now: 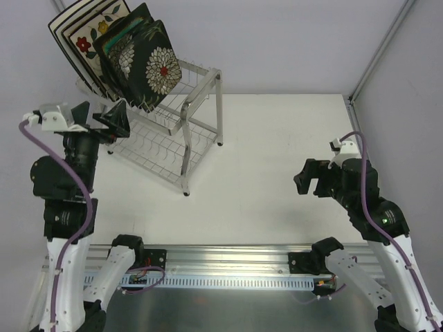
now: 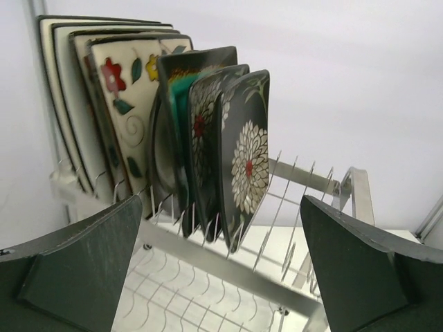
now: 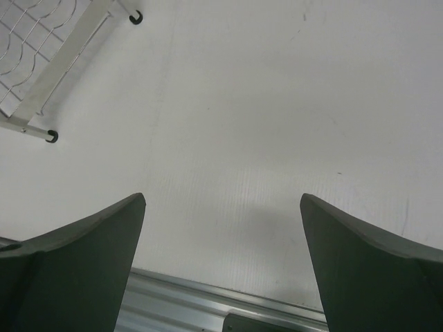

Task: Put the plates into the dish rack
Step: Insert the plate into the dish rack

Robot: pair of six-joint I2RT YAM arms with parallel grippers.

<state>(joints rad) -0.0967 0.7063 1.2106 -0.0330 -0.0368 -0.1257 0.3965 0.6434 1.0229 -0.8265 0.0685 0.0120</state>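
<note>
The silver wire dish rack (image 1: pixel 185 159) stands at the table's far left. On its upper tier several plates stand on edge in a row: a white black-rimmed square (image 2: pixel 59 76) at the far end, a cream flowered square (image 2: pixel 124 111), a dark teal-centred square (image 2: pixel 181 104), and a dark square with a white bloom (image 2: pixel 248 162) nearest the free slots. In the overhead view the bloom plate (image 1: pixel 160 66) leans left. My left gripper (image 1: pixel 100 119) hovers open just in front of the rack (image 2: pixel 208 256), holding nothing. My right gripper (image 1: pixel 311 181) hangs open over the bare table, far from the rack.
The rack's lower tier (image 2: pixel 173 290) holds nothing that I can see. One rack corner with rubber feet (image 3: pixel 62 48) shows at the right wrist view's upper left. A metal rail (image 1: pixel 228 266) runs along the near table edge. A wall post (image 1: pixel 381 52) rises at the far right.
</note>
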